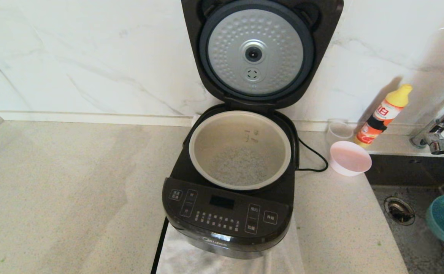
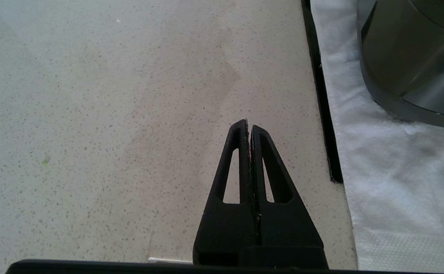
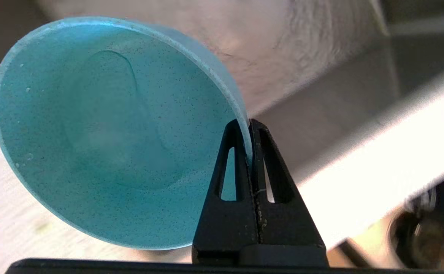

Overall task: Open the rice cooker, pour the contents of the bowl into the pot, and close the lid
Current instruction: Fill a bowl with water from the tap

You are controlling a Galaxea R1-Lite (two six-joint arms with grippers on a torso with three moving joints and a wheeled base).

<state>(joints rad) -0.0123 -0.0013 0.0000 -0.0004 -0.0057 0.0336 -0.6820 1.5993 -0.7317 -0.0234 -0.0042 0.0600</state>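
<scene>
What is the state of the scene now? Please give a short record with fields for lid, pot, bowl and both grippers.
lid: lid stands open, silver disc facing forward
pot: pot sits in the rice cooker, whitish grains at its bottom
bowl: teal bowl holds some clear water, over the sink
right gripper: right gripper pinches the bowl rim
left gripper: left gripper shut, empty, above the counter beside the cooker
</scene>
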